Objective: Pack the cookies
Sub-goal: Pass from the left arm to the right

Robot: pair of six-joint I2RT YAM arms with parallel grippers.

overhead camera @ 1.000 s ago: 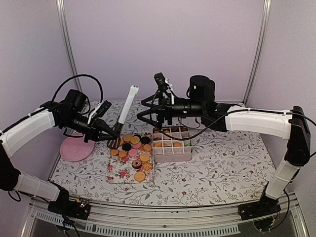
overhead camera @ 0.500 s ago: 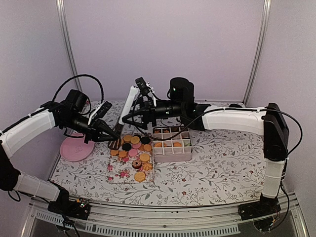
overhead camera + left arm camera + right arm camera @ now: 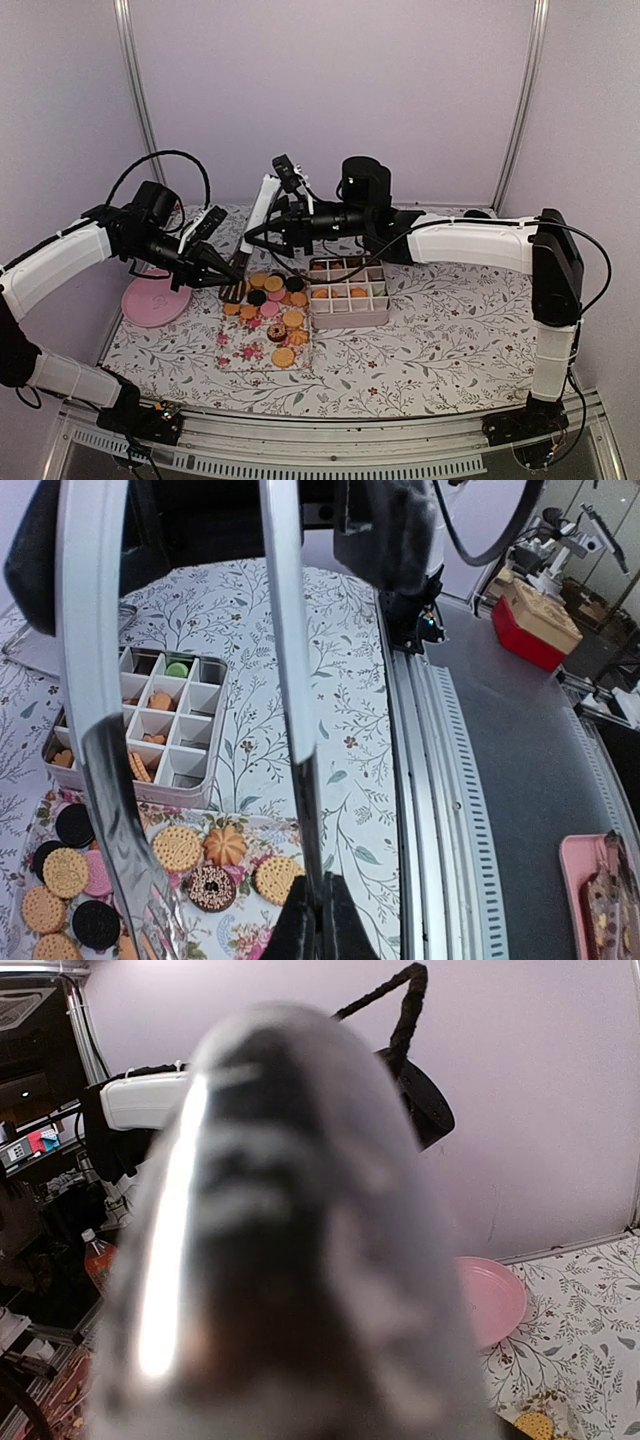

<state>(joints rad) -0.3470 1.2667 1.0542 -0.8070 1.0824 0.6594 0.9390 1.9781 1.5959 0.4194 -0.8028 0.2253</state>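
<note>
Worktop (image 3: 450,330): is carrying everything, under a leaf-print cloth
Pink plate (image 3: 150,305): is sitting far left; playing no part
Divided box (image 3: 347,316): is standing mid-worktop; a few compartments are already holding biscuits
Floral mat (image 3: 235,352): is lying just left of the box, touching it or nearly so
Tongs (image 3: 262,205): are slanting up over the mat's far end; serrated tips down
Left tool (image 3: 228,272): I am holding it fully closed on one blade of the tongs, low near the tips
Right tool (image 3: 262,240): is hanging by the tongs' upper half; it is part open; I cannot tell any grip
Cookies (image 3: 270,310): are lying flat and crowded on the mat; probably light, stiff, brittle; I am judging a gentle pinch across the rim safest
</note>
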